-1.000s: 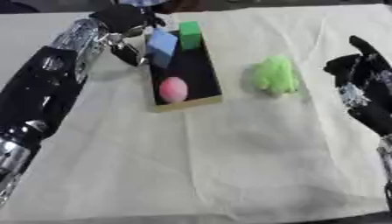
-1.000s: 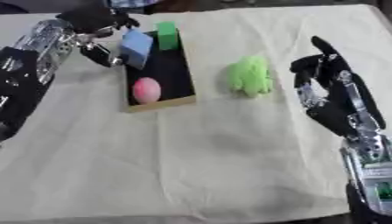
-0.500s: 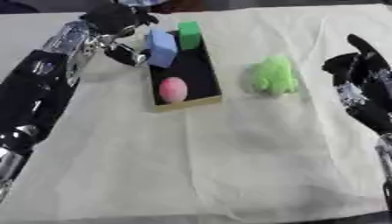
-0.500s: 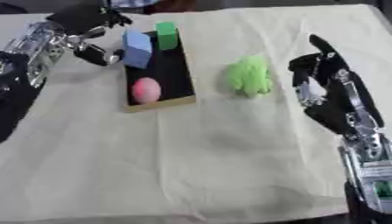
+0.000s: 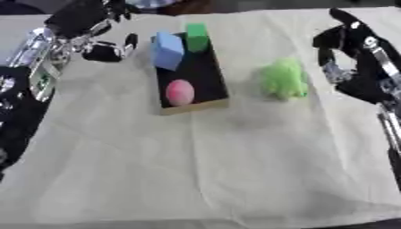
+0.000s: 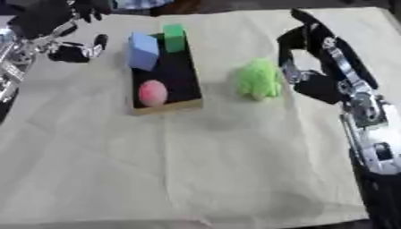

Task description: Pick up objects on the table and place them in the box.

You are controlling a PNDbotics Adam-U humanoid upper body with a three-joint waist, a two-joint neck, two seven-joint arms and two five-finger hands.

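Cloth-covered table [image 5: 196,170], shallow box [image 5: 194,76] (black inside), green soft toy [image 5: 283,80] beside it

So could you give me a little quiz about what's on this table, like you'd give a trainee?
1. True or false: the fuzzy light-green soft toy already lies inside the shallow black box with a wooden rim.
2. Which item sits nearest the front of the box? A) the pink round ball B) the light-blue foam block C) the green rectangular block
3. Fill in: the toy lies on the cream cloth between the box and the ____ robot hand.

Key: 1 false, it lies on the cloth to the right of the box; 2 A; 3 right. The left robot hand is at the far left, beside the box.
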